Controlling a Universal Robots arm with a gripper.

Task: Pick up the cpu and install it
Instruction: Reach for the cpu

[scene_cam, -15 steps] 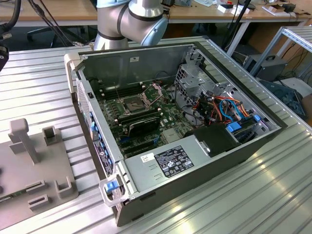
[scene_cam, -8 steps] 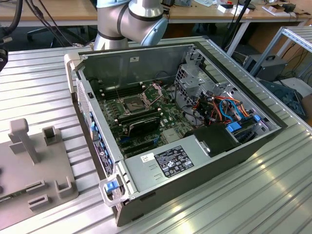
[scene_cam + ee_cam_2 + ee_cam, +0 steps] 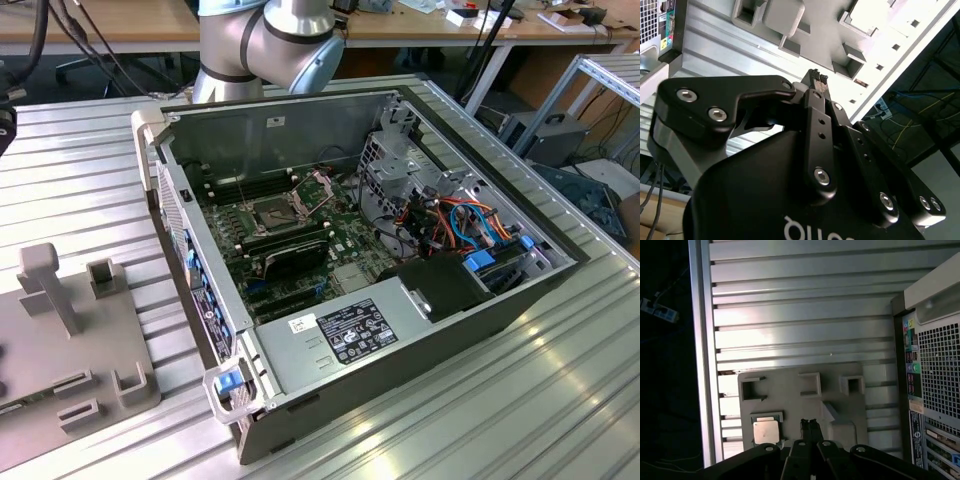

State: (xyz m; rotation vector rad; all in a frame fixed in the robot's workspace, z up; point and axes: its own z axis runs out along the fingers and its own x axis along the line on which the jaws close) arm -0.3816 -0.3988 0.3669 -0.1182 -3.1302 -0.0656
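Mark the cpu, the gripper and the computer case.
cpu [image 3: 765, 432]: first wrist view, centre of its metal top.
gripper [image 3: 810, 424]: first wrist view, between its fingertips.
computer case [image 3: 270, 135]: exterior view, bare far wall.

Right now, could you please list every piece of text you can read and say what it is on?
None can be read.
The sticker on the power supply: too small.
The stickers on the computer case: blurred.
The white letters on the gripper: cut off.
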